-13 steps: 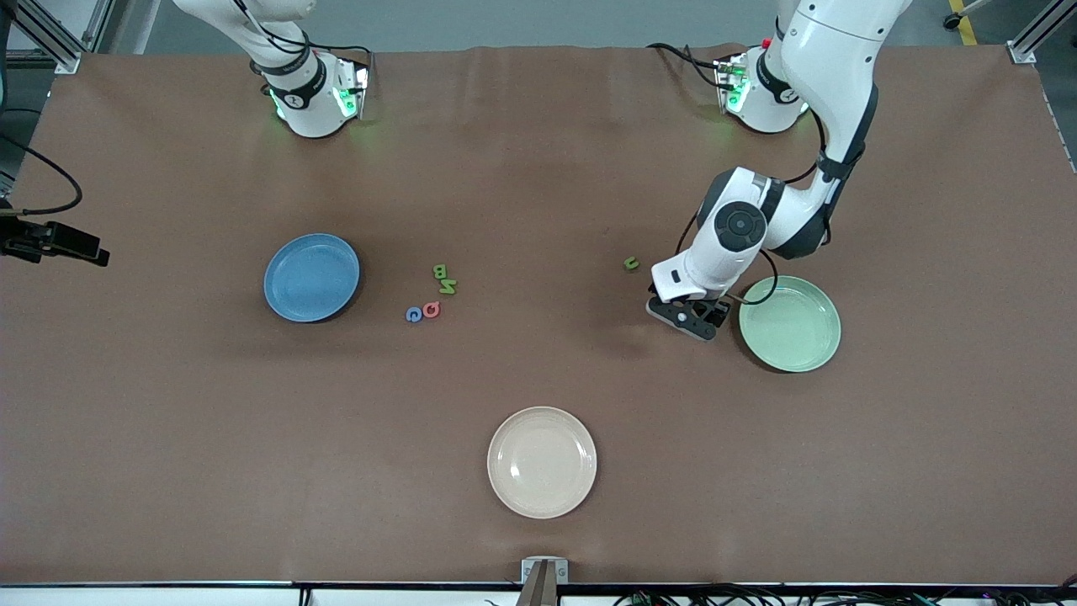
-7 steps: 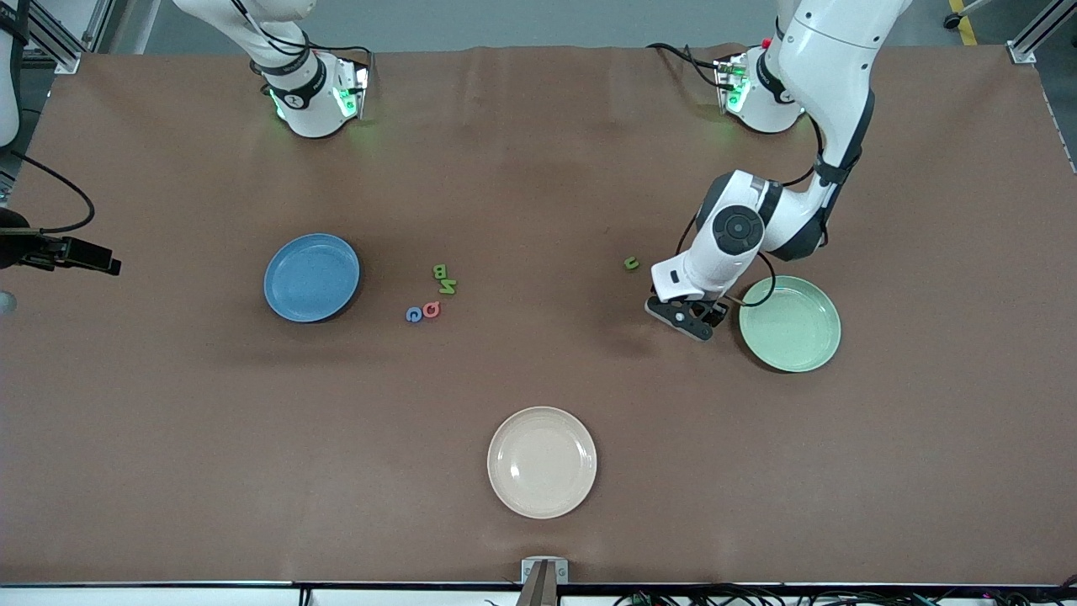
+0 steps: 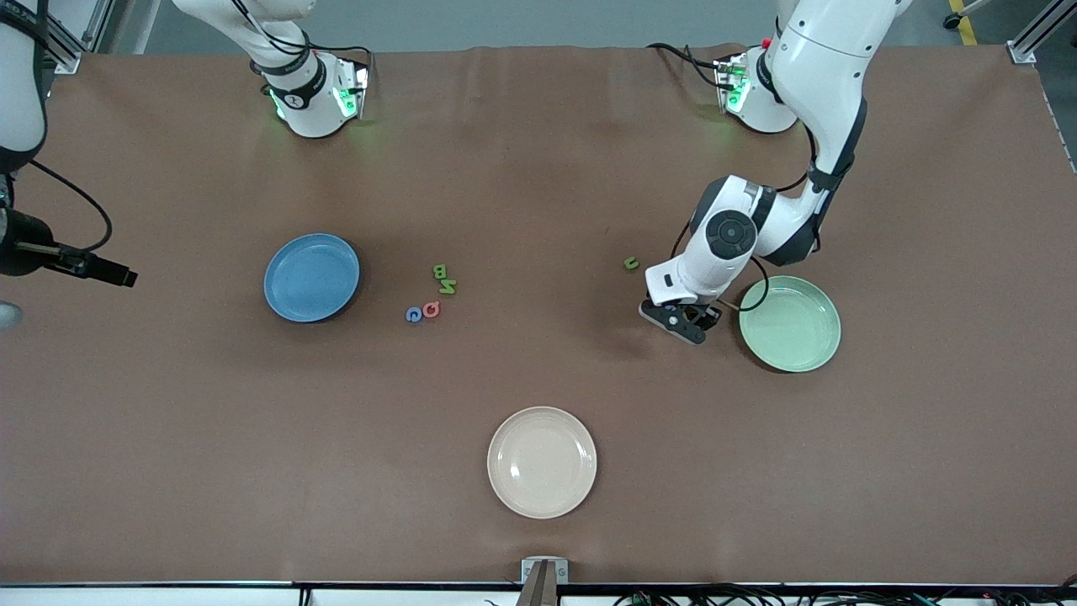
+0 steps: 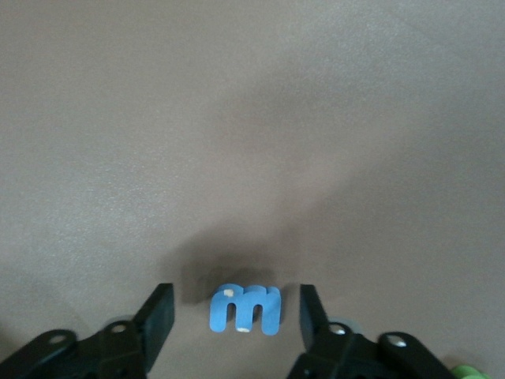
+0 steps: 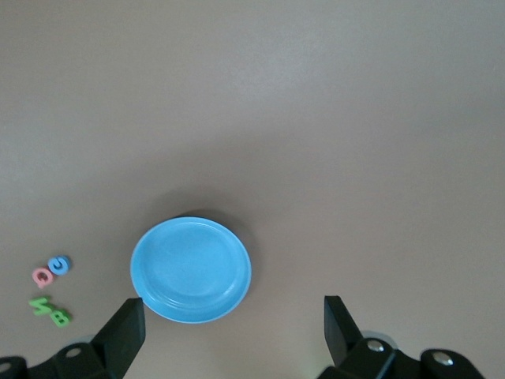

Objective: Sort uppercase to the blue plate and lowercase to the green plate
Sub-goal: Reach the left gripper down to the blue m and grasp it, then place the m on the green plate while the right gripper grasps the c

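Note:
A small blue m point(image 4: 245, 308) lies flat on the brown table between the fingers of my left gripper point(image 4: 235, 294), with a gap on either side of it. That gripper point(image 3: 677, 324) is low over the table beside the green plate point(image 3: 789, 324). A green u point(image 3: 631, 263) lies nearby. The capitals B point(image 3: 440, 271), N point(image 3: 448, 286), G point(image 3: 413, 314) and a red-pink O/Q point(image 3: 432, 310) cluster beside the blue plate point(image 3: 311, 278). My right gripper point(image 5: 231, 304) hangs open and empty high up, looking down on the blue plate point(image 5: 191, 270).
A cream plate point(image 3: 542, 462) sits near the table's front edge, in the middle. The right arm point(image 3: 50, 257) reaches in at the right arm's end of the table. Bare brown table surrounds the plates.
The left gripper's fingers have narrowed around the blue m, and the hand has shifted slightly toward the right arm's end. The right arm has come further into view.

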### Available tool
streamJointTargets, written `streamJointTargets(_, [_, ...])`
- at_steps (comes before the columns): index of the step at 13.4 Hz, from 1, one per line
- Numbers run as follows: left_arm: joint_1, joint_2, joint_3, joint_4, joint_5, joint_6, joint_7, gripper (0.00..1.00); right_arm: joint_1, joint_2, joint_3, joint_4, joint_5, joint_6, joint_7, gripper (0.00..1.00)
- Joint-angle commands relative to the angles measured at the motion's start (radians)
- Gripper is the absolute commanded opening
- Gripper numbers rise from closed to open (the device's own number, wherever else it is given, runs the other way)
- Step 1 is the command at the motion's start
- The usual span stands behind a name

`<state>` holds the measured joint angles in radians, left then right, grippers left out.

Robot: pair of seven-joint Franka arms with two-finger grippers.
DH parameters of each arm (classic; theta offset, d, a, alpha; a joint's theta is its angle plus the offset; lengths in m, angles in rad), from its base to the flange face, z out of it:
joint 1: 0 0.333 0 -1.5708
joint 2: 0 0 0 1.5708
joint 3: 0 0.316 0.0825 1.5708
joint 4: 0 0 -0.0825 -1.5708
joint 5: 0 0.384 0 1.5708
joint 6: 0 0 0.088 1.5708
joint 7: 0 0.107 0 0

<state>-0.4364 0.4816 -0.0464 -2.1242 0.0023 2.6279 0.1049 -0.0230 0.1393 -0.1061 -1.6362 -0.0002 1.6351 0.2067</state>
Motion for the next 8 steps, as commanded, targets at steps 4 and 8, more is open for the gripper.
streamJointTargets(4, [-0.004, 0.012, -0.01, 0.003, 0.001, -0.003, -0.014, 0.67, 0.028, -0.01, 0.002, -0.119, 0.065, 0.127, 0.12, 1.0])
streamJointTargets(8, [-0.001, 0.014, -0.009, -0.003, 0.001, -0.003, -0.013, 0.58, 0.075, -0.01, 0.002, -0.19, 0.065, 0.222, 0.242, 1.0])
